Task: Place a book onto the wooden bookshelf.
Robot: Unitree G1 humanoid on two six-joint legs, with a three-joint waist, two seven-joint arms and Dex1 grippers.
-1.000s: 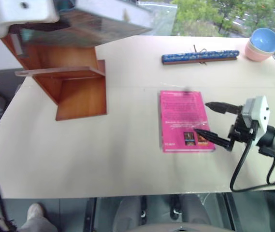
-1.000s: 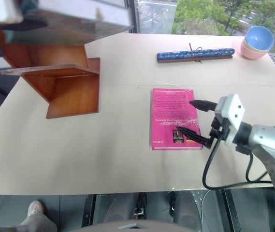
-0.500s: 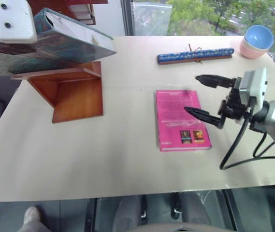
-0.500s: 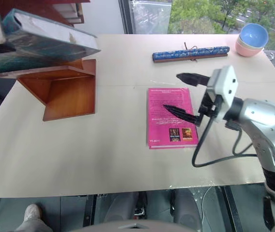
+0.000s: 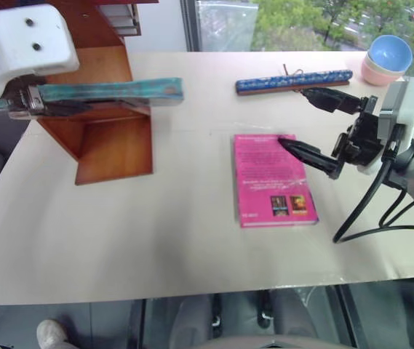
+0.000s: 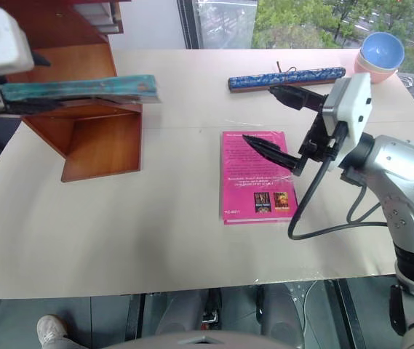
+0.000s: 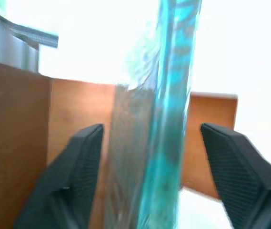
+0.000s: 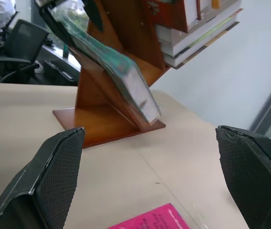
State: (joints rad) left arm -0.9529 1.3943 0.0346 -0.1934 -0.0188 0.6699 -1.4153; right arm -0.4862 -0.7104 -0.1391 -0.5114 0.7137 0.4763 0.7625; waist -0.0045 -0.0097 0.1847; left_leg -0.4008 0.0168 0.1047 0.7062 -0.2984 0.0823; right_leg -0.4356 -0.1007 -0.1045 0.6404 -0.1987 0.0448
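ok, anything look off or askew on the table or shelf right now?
One thing: the teal book lies flat on a board of the wooden bookshelf with one end sticking well past the edge, over the table. The pink book, blue bar and bowls look orderly.

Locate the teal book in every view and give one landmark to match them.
Left eye: book, upper left, on the bookshelf.
Right eye: upper left, same spot.
Left wrist: centre, edge-on between the fingers.
Right wrist: upper middle, slanting across the shelf.
Landmark: the bookshelf.
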